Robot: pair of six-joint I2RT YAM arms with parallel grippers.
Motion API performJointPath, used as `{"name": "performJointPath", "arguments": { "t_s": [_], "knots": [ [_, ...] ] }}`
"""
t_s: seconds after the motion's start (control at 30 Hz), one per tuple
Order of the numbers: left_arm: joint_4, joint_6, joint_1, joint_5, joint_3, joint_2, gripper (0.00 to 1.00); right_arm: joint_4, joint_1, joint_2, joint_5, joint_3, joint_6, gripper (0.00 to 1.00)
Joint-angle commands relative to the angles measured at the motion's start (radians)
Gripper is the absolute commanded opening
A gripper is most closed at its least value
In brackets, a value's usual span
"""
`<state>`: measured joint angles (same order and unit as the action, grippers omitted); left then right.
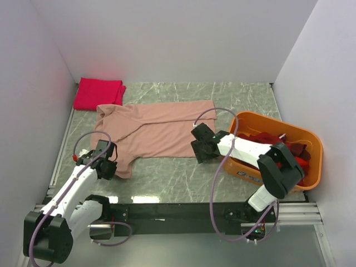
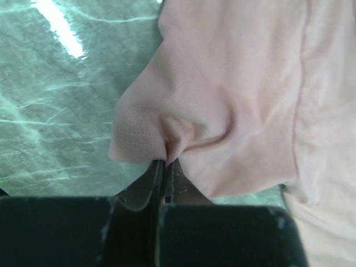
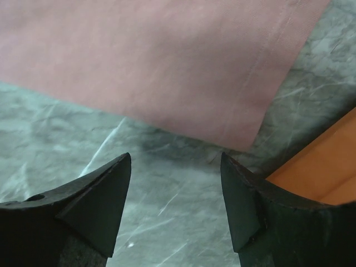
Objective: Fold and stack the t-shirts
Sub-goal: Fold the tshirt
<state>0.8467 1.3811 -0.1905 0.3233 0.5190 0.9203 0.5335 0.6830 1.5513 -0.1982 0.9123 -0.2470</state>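
Note:
A dusty-pink t-shirt (image 1: 161, 128) lies spread across the marble table, print side down. My left gripper (image 1: 107, 161) is shut on the hem of its near-left sleeve (image 2: 167, 133), the cloth bunched between the fingertips. My right gripper (image 1: 201, 149) is open and empty, hovering just off the shirt's near-right bottom corner (image 3: 245, 130). A folded crimson-pink t-shirt (image 1: 99, 93) lies at the far left corner. Dark red t-shirts (image 1: 272, 146) are heaped in the orange tub.
The orange plastic tub (image 1: 311, 146) stands at the right, close beside my right arm; its wall also shows in the right wrist view (image 3: 322, 178). White walls enclose the table on three sides.

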Motion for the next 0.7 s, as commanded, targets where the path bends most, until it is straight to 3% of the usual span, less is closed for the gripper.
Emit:
{"name": "performJointPath", "arguments": {
  "t_s": [0.0,0.3,0.53,0.63,0.67],
  "knots": [
    [-0.015,-0.024,-0.001,0.02,0.053,0.006,0.01,0.022,0.006,0.05,-0.087,0.063,0.021,0.71],
    [-0.04,-0.042,-0.001,0.011,0.058,0.017,0.01,0.01,0.009,0.148,-0.148,0.08,0.026,0.68],
    [-0.043,-0.057,-0.001,0.031,0.082,0.032,0.01,-0.012,0.007,0.159,-0.113,0.083,0.048,0.62],
    [-0.054,-0.065,-0.001,0.036,0.091,0.045,0.01,-0.018,0.009,0.171,-0.093,0.083,0.054,0.57],
    [-0.052,-0.065,-0.001,0.037,0.092,0.051,0.01,-0.018,0.007,0.177,-0.089,0.083,0.052,0.47]
  ]
}}
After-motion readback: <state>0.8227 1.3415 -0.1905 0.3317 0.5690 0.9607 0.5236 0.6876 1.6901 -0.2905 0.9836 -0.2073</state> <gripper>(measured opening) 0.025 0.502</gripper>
